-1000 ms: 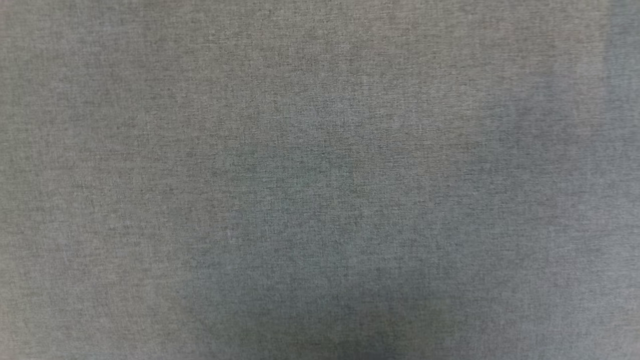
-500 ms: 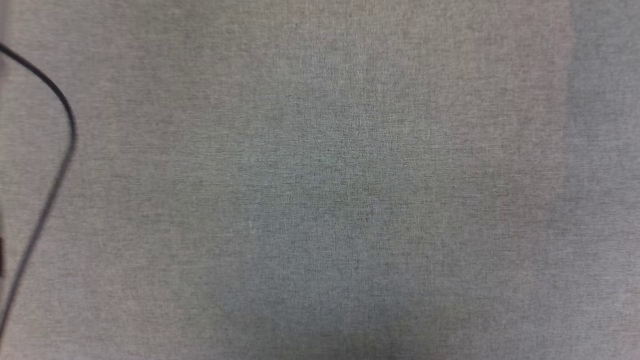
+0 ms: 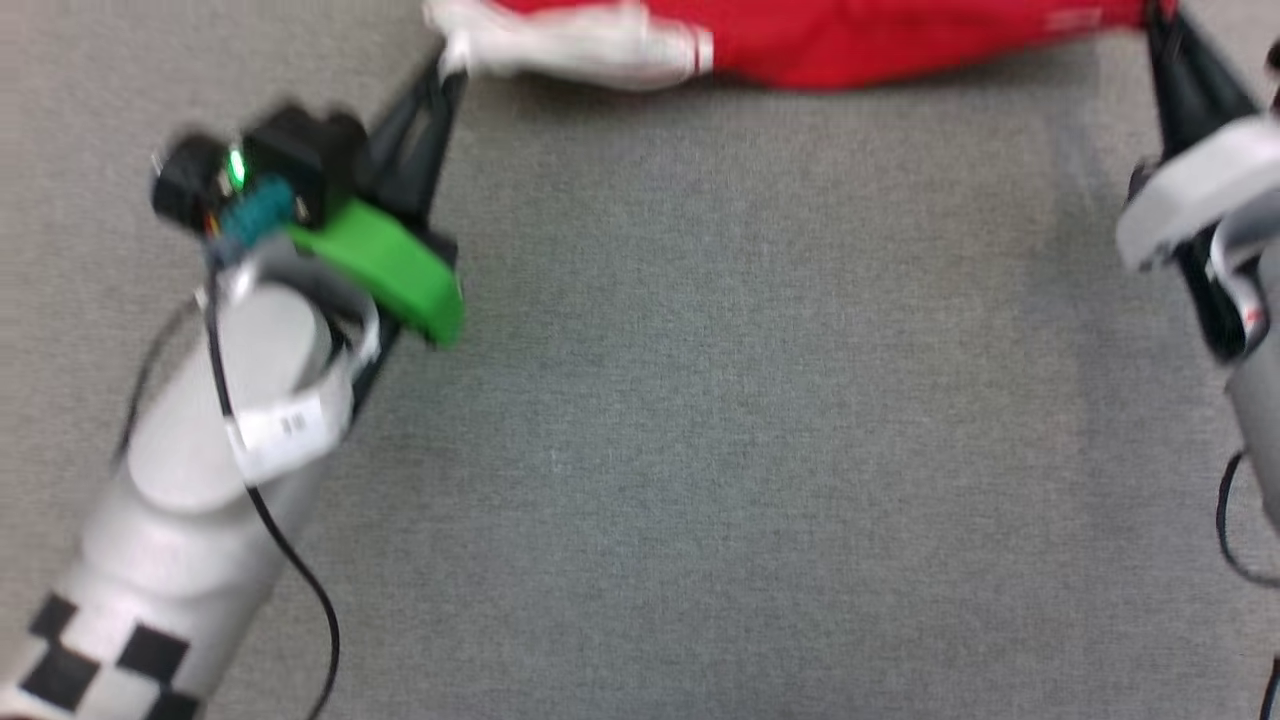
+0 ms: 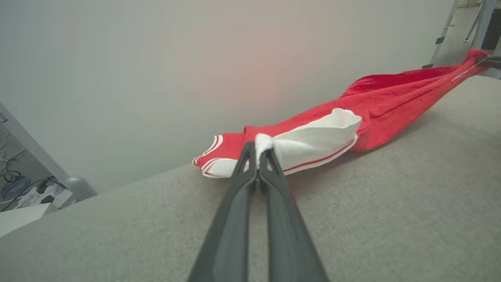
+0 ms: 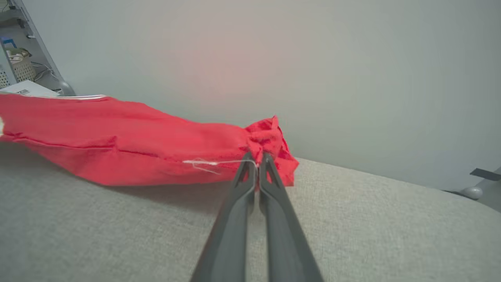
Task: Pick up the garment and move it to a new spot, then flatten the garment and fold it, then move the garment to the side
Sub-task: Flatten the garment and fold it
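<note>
The garment (image 3: pixel 880 50) hangs stretched between the two tools above the far part of the grey tabletop (image 3: pixel 750 450). Its red body sags into a loose rope whose underside looks to rest on, or just clear, the surface. The left tool (image 4: pixel 258 150) is pinched fully closed on a bunched bit of the white sleeve (image 4: pixel 313 141). The right tool (image 5: pixel 256 158) is clamped just as tight on a crumpled knot of red fabric at the opposite end, where a loose white thread (image 5: pixel 207 162) trails. It should handle as a light, limp knit with no stiffness of its own: it drapes, doubles over itself and takes whatever shape the pull gives it. It is not fragile, but a narrow pinch on gathered cloth could slip under a hard tug, and the textured tabletop would likely drag at it and cause bunching. For flattening, better holds would probably be two matching corners of one edge, shoulders or hem, so the panel spreads rather than ropes.
</note>
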